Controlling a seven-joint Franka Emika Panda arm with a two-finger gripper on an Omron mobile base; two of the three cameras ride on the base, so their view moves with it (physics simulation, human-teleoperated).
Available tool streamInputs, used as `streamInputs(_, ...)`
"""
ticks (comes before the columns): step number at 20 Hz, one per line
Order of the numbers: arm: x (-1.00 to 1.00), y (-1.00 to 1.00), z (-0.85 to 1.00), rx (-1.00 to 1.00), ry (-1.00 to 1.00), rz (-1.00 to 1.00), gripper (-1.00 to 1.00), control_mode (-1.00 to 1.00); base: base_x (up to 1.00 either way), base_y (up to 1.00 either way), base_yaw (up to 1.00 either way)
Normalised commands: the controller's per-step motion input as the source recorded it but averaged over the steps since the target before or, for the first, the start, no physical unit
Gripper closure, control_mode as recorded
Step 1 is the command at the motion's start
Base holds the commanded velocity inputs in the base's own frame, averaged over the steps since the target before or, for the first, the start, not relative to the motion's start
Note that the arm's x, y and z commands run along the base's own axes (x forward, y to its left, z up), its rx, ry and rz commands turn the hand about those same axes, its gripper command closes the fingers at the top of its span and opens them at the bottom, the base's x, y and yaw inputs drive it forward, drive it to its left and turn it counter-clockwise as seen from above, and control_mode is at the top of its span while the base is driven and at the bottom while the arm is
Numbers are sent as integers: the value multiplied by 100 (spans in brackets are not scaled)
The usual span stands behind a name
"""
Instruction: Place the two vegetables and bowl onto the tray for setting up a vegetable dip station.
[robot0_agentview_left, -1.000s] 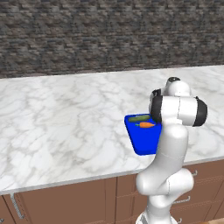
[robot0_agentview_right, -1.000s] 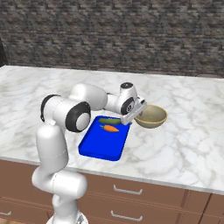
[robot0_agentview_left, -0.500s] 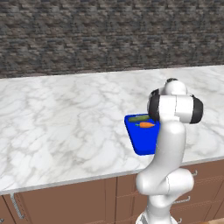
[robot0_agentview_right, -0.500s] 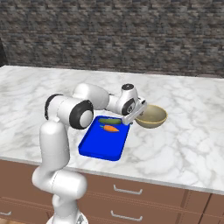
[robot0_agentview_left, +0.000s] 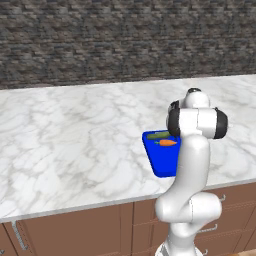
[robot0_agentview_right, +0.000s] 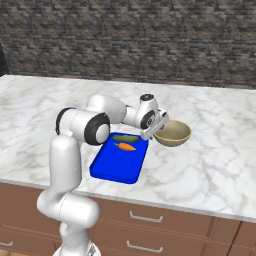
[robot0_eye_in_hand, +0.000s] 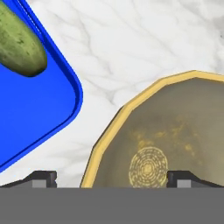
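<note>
Fingers (robot0_eye_in_hand: 43, 177) spread wide and grasping nothing; the gripper (robot0_agentview_right: 154, 128) hangs low over the near edge of the bowl (robot0_eye_in_hand: 175, 131), one tip outside the rim and the other above the hollow, so the rim runs between them. Over the last second I see the hand settle only slightly toward that rim, with the jaws as wide as before. The bowl, the tray and both vegetables have not shifted. I read this as the final line-up for a rim pinch, with the bowl the one item left to move.

Bowl: round, tan, faceted yellow rim, shallow mottled hollow with a ringed centre. It sits on the counter (robot0_eye_in_hand: 131, 43) just beside the tray, apart from it. The thin rim suits a pinch, though the bowl may tip once lifted.

Tray (robot0_eye_in_hand: 26, 118): beyond the outer tip, flat glossy blue, rounded corner, raised lip.

Cucumber (robot0_eye_in_hand: 19, 43): farther on, lying on the tray, dark green, oblong, dimpled skin.

Carrot (robot0_agentview_right: 126, 146): orange, tapered, lying beside the cucumber on the tray.

Counter: white marble with grey veins. Wall (robot0_agentview_right: 125, 40): rough dark stone, farthest back.
</note>
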Motion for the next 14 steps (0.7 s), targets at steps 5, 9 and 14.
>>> streamInputs(5, 4, 0, -12, 0, 0, 0, -100, -100, 0, 0, 0)
streamInputs(9, 0, -1, -22, 0, 0, 0, -100, -100, 0, 0, 0)
streamInputs(14, 0, 0, -22, 0, -1, 0, -100, -100, 0, 0, 0)
